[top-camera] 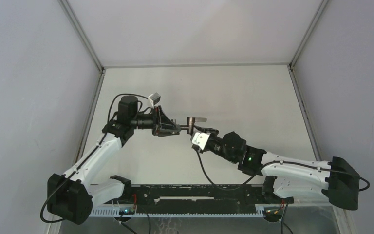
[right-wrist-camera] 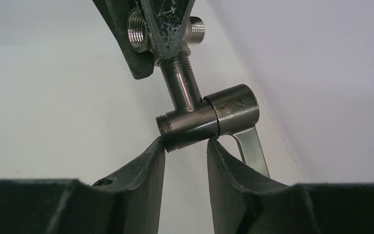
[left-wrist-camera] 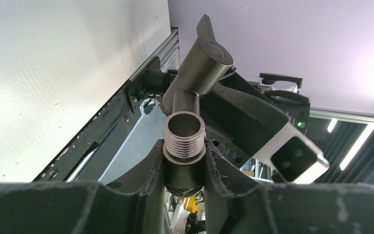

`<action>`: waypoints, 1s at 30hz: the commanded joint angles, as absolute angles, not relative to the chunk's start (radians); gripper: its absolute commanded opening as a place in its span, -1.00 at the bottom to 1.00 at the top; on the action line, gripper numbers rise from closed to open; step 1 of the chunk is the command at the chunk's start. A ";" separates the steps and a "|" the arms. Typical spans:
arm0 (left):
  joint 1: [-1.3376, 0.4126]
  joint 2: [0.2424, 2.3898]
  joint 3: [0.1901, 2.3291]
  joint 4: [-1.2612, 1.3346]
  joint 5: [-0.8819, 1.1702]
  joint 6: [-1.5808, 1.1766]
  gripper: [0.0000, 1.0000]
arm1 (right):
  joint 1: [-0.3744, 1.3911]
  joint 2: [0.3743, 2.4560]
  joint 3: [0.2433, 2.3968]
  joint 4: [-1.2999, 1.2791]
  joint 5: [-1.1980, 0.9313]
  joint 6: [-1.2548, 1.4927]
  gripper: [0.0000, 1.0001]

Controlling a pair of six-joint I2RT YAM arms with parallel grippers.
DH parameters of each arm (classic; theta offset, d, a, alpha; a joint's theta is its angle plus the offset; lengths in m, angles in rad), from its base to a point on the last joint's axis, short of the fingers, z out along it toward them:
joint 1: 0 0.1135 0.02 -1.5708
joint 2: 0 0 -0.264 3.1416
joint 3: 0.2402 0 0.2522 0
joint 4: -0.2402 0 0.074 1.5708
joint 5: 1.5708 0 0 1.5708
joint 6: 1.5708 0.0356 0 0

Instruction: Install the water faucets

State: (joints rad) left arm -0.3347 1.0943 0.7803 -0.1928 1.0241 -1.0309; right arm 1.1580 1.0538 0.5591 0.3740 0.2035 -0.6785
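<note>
My left gripper [top-camera: 177, 127] is shut on the small silvery threaded fitting [left-wrist-camera: 184, 139], seen between its fingers [left-wrist-camera: 151, 170] in the left wrist view. The dark grey-brown T-shaped tap piece [right-wrist-camera: 207, 119] stands with its stem in the fitting [right-wrist-camera: 139, 29]; its thin lever [right-wrist-camera: 251, 148] hangs to the right. Both are held in the air above the table [top-camera: 253, 97]. My right gripper [right-wrist-camera: 186, 146] has its jaws apart, with the fingertips [right-wrist-camera: 159, 151] touching the underside of the tap's cross body and nothing between them. In the top view the tap [top-camera: 193, 120] sits between both grippers.
The white table has metal rails along its left [top-camera: 93, 105] and right [top-camera: 303, 105] edges and grey walls around it. A black bar [top-camera: 199, 192] with cables runs along the near edge. The right wrist camera [left-wrist-camera: 297, 158] is close behind the tap.
</note>
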 commanded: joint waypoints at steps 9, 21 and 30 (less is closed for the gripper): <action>-0.358 1.048 0.870 -0.243 1.088 -0.919 -1.00 | 0.974 1.014 0.801 0.080 -0.362 -0.252 -0.20; -0.364 1.044 0.914 -0.320 1.069 -0.854 -1.00 | 0.845 0.944 0.895 -0.137 -0.561 -0.142 0.27; -0.364 1.047 0.930 -0.325 1.074 -0.851 -1.00 | 1.008 0.864 0.701 0.089 -0.180 -0.409 0.81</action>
State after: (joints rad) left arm -0.3614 1.0660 0.8658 -0.3618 1.0264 -0.8707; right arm 0.9913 0.8478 0.7166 -0.0467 -0.3267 -0.3107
